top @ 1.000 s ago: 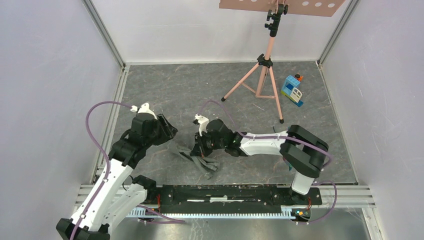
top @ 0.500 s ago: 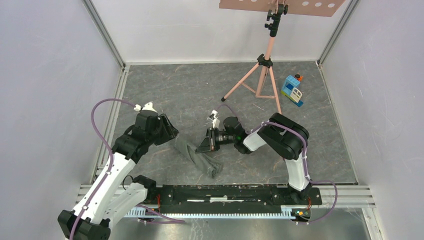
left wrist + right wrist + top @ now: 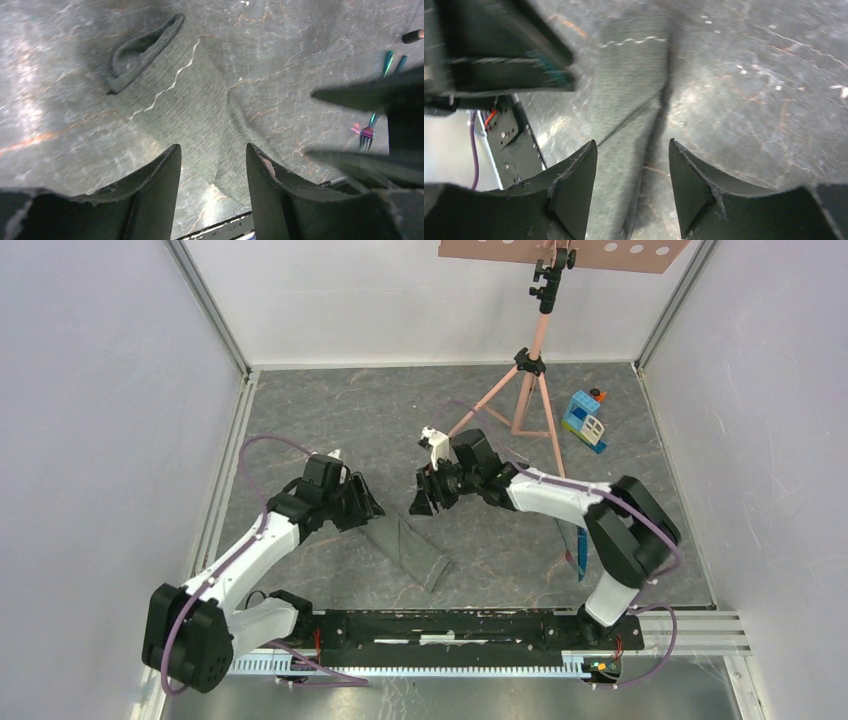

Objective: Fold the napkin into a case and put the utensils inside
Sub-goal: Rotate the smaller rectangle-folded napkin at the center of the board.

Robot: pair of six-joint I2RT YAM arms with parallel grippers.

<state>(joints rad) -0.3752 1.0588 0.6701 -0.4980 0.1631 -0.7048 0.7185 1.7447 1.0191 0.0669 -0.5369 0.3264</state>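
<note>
The napkin (image 3: 408, 552) lies on the floor as a dark grey folded strip with a pale stitched line (image 3: 170, 87), one end rolled up (image 3: 142, 50). My left gripper (image 3: 366, 506) hangs just left of its far end, open and empty (image 3: 212, 147), with cloth below the gap. My right gripper (image 3: 420, 498) hovers beyond the napkin's far end, also open and empty (image 3: 632, 142), the napkin (image 3: 634, 75) beneath it. The utensils (image 3: 578, 548) lie at the right by the right arm's base; a teal fork (image 3: 367, 135) and two teal handles (image 3: 392, 60) show in the left wrist view.
A pink tripod (image 3: 530, 390) stands at the back centre, one leg close behind the right arm. A blue-and-white toy block house (image 3: 585, 420) sits at the back right. The black base rail (image 3: 450, 625) runs along the near edge. Walls close in on both sides.
My right gripper has opened, let go of the napkin and drawn back from it. The left gripper has moved right toward the cloth. The napkin now lies flatter, as a strip.
</note>
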